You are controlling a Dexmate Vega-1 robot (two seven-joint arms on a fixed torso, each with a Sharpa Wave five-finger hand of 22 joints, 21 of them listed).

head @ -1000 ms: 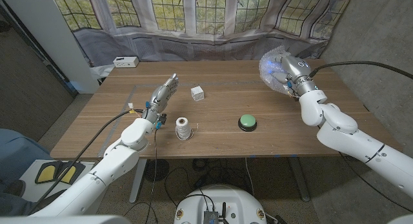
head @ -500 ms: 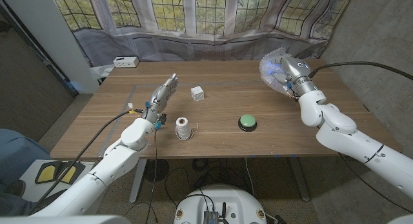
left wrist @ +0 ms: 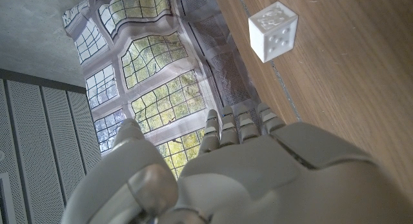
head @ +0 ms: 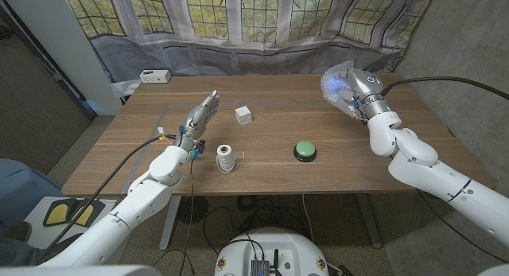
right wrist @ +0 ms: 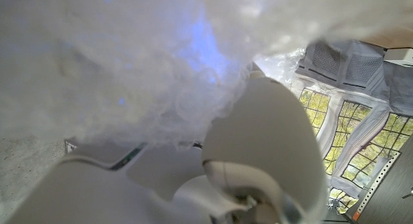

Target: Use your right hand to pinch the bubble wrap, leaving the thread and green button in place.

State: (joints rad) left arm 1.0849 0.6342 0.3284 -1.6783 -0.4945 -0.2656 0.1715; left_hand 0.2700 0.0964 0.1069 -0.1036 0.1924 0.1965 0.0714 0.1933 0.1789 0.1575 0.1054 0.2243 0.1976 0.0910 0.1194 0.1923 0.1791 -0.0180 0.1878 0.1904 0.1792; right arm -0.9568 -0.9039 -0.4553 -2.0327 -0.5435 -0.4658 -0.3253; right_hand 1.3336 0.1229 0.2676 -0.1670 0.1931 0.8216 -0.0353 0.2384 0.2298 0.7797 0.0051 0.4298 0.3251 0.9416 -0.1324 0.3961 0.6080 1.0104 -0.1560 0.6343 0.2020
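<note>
Pinching of the bubble wrap [head: 337,85] is in hand: it is gripped by the right hand [head: 358,87] and held up over the table's [head: 270,161] far right corner.
The left hand [head: 199,117] is held open, gripping nothing; the thread [head: 226,157] and button [head: 305,151] are left untouched, well apart from the wrap. Next, probably only a firmer squeeze is called for.
</note>
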